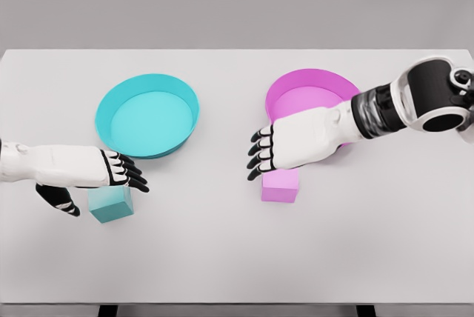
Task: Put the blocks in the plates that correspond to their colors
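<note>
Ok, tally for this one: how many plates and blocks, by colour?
Teal plate: 1
Pink plate: 1
Teal block: 1
Pink block: 1
Total: 4, both blocks on the table, neither in a plate yet.

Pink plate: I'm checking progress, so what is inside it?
The visible part of the pink plate holds nothing. The right hand and forearm hide its near rim. The pink block sits outside, on the table.
</note>
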Robot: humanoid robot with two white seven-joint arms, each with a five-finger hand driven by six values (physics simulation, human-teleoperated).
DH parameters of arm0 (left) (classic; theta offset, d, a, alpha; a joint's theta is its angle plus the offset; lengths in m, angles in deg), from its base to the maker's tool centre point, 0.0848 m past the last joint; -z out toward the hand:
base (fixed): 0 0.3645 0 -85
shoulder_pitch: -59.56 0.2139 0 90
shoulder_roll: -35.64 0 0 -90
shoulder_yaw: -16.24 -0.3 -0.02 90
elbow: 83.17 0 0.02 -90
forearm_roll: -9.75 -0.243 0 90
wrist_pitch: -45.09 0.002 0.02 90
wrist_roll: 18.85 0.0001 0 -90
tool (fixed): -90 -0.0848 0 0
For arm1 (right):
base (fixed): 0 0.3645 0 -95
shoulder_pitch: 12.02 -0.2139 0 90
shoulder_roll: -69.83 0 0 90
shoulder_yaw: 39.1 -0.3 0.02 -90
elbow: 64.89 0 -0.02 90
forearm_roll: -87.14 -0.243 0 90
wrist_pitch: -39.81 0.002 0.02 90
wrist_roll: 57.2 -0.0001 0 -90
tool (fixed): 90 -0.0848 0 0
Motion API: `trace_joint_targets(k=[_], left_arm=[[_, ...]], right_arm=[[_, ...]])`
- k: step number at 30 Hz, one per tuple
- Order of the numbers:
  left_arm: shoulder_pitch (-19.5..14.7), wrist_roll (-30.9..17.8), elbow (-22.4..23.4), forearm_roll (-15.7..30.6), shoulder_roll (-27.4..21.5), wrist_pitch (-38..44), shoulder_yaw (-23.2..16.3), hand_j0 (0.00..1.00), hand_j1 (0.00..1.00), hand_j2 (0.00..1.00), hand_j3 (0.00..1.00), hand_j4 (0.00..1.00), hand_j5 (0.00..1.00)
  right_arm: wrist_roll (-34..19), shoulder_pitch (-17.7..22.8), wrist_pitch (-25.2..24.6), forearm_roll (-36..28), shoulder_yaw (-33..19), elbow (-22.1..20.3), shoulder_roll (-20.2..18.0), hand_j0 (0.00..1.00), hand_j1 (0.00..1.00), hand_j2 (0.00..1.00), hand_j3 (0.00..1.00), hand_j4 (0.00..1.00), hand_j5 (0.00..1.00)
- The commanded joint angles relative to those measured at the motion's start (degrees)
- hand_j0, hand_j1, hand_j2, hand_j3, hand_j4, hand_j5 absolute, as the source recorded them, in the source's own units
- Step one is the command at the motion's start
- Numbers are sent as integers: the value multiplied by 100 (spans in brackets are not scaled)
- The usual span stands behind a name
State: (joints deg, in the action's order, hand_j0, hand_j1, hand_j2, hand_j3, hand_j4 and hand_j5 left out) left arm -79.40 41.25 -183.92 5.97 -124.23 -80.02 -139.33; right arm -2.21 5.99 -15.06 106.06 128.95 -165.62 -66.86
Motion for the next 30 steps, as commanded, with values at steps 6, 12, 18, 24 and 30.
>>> trace_joint_targets(k=[6, 12, 18, 24, 30], left_arm=[[0, 2, -7, -509, 17, 12, 18, 100, 100, 100, 100, 100, 100], [-9, 2, -7, -869, 193, 12, 97, 98, 98, 98, 98, 98, 98], [61, 2, 2, -1168, 316, 12, 176, 98, 98, 98, 98, 98, 98], [228, 2, 11, -1195, 343, 12, 246, 100, 100, 100, 100, 100, 100], [246, 2, 134, -1195, 483, 12, 273, 100, 100, 100, 100, 100, 100]], right_arm=[[2, 0, -12, 50, 175, 35, 107, 100, 100, 100, 100, 100, 100], [2, 0, -12, 182, 166, 53, 125, 100, 100, 100, 100, 100, 100], [2, -9, -12, 191, 175, 62, 169, 100, 100, 100, 100, 100, 100], [2, -9, -12, 191, 184, 62, 204, 100, 100, 100, 100, 100, 100], [2, 0, -12, 191, 193, 62, 187, 100, 100, 100, 100, 100, 100]])
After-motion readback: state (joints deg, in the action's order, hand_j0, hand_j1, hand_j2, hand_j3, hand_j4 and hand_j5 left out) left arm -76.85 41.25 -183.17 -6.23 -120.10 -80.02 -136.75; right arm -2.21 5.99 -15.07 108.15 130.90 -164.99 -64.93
